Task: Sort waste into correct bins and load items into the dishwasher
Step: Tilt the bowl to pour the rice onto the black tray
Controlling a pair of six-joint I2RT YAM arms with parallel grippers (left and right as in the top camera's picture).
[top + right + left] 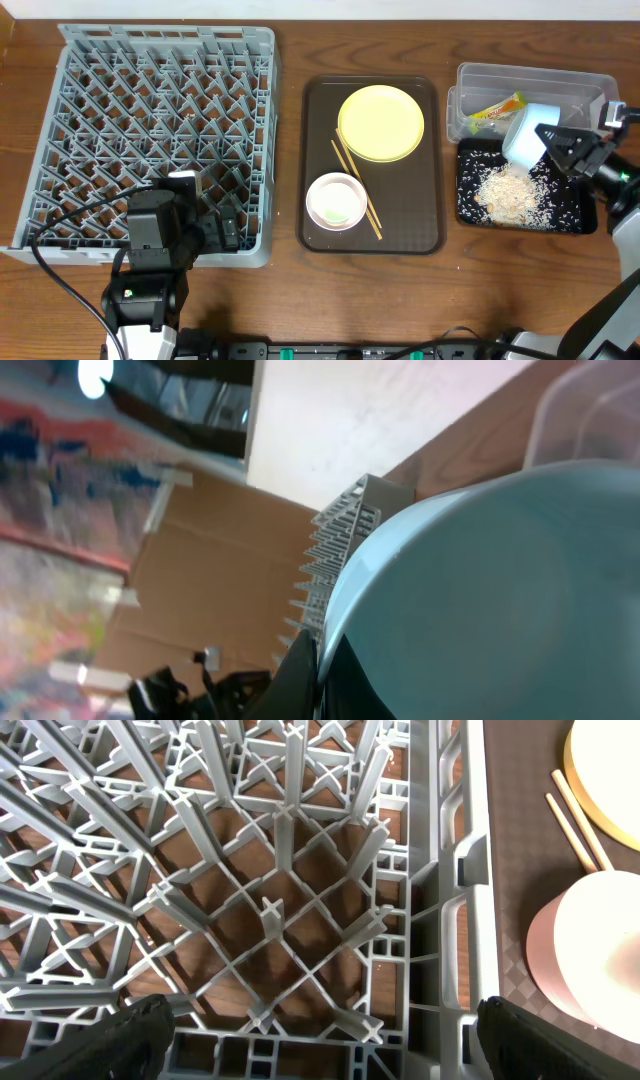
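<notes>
Overhead looks straight down on the whole table (pixel 290 300), the left wrist peers down close at the rack (pixel 300 910)'s front right corner, also seen overhead, and the right wrist, tilted sideways, sits tight against the blue bowl (pixel 500 590).

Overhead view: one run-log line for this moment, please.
right gripper shut on light blue bowl, tilted over black tray | food scraps in tray | left gripper open over dish rack
</notes>
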